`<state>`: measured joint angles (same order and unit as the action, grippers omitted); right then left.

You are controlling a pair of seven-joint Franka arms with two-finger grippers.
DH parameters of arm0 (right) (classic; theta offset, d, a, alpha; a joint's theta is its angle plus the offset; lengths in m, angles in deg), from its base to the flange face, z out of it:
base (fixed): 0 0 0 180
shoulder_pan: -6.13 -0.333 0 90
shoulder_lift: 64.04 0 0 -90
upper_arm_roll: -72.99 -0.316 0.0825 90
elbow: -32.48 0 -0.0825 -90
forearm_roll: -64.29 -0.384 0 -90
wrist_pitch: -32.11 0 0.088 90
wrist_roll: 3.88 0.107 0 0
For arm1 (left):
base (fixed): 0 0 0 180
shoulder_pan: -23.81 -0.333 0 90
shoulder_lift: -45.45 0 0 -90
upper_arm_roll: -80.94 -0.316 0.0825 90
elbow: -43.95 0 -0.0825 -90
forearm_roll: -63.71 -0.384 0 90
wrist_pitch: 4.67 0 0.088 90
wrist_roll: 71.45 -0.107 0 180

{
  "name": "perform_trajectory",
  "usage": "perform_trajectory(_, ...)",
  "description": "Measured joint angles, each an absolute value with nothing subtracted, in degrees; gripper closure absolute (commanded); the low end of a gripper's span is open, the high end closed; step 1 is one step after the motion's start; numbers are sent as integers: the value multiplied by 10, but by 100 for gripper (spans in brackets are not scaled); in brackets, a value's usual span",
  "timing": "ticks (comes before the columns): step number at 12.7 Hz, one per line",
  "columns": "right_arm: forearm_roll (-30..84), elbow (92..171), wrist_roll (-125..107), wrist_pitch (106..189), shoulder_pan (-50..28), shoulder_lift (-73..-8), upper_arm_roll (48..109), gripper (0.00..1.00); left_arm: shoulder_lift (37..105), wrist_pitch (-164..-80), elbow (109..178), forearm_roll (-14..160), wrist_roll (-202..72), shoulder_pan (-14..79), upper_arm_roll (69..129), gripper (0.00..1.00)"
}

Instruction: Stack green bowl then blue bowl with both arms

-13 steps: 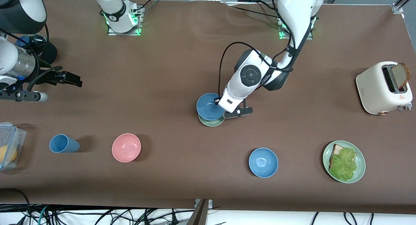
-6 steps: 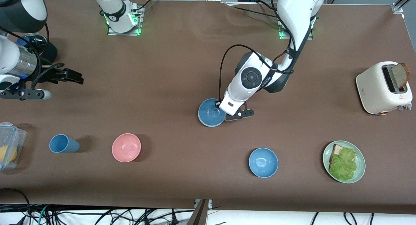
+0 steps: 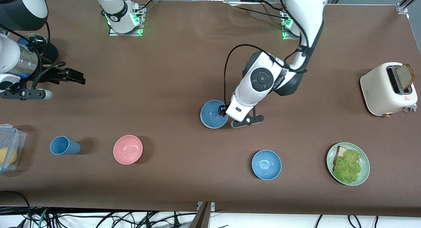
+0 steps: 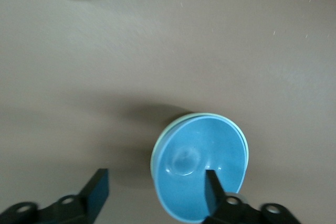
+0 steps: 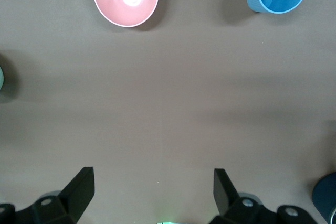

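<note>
Just at the middle of the front frame, the muted steel-blue round bowl (image 3: 212, 114) sits nested in the pale sage-green matte bowl (image 4: 157, 148), only its rim peeking out. Over them, the left gripper (image 4: 152, 192) is spread wide, holding nothing, one finger above the bowl. At the frame's upper left edge, the right gripper (image 5: 153, 190) waits, wide apart and empty, above the brown table (image 3: 164, 73).

Blue bowl (image 3: 213, 113) lowered into green bowl (image 4: 158, 142), released.

blue bowl (image 3: 213, 114) nested in green bowl (image 4: 157, 149)
</note>
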<state>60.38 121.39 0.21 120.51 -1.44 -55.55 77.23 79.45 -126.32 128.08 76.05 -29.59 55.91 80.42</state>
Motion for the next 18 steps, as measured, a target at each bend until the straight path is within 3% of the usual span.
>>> perform_trajectory(6,617,1210,-1,1207,-15,-556,773,0,690,-1105,1253,734,-419,468,789,0)
perform_trajectory(10,635,1208,-5,1268,-16,-557,763,0,622,-996,1252,717,-551,363,797,0)
perform_trajectory(18,635,1212,-6,1286,-16,-570,762,0,577,-926,1255,716,-670,244,815,0)
